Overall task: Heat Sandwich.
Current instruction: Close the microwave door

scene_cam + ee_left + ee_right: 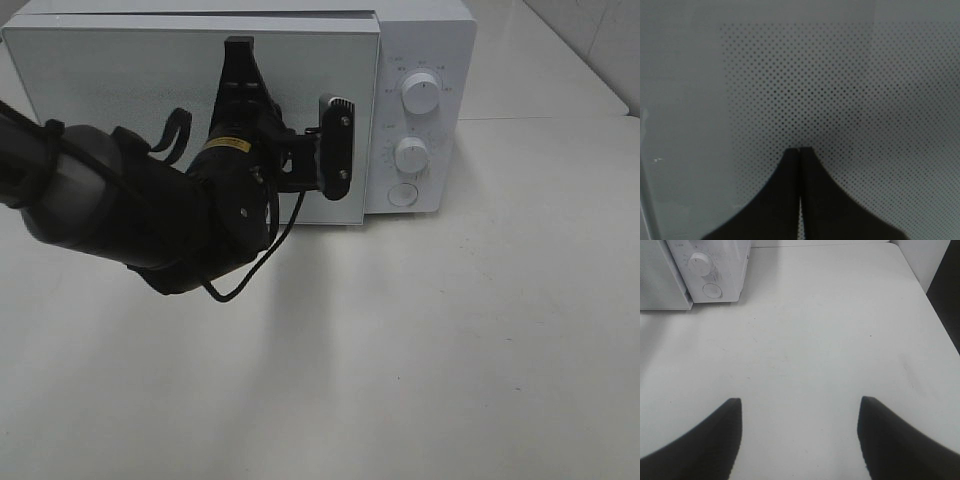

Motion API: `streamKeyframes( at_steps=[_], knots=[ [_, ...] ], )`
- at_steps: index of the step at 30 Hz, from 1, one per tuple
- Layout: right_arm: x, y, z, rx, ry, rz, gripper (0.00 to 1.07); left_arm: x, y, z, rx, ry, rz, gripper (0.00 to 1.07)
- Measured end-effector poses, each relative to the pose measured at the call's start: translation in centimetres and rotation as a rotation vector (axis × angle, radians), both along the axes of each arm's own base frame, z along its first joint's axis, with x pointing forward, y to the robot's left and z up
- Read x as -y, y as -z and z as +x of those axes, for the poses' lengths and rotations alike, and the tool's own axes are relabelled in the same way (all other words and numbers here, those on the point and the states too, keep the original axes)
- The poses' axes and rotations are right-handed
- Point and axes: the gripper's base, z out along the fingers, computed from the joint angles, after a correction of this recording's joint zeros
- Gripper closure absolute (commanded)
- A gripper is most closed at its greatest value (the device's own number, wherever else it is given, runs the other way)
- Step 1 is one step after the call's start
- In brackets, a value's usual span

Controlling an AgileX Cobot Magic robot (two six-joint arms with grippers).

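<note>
The sandwich and its plate are out of view. A white microwave stands at the back of the table with its door slightly ajar. My left gripper is shut and empty, its tips pressed against the door's dotted window. In the left wrist view the left gripper shows both fingers together. My right gripper is open and empty above the bare table, out of the exterior high view.
The microwave's control panel has two white knobs and a round button. The right wrist view shows one knob and the button. The table's edge runs along its far side in that view.
</note>
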Motion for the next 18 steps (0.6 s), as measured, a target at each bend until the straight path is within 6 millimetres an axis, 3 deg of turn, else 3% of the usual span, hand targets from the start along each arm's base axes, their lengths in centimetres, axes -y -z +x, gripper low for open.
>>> streamKeyframes(
  at_steps=[18],
  knots=[
    [0.0, 0.0, 0.0, 0.0, 0.0, 0.0, 0.43, 1.0, 0.6, 0.8, 0.022, -0.029, 0.001, 1.07]
  ],
)
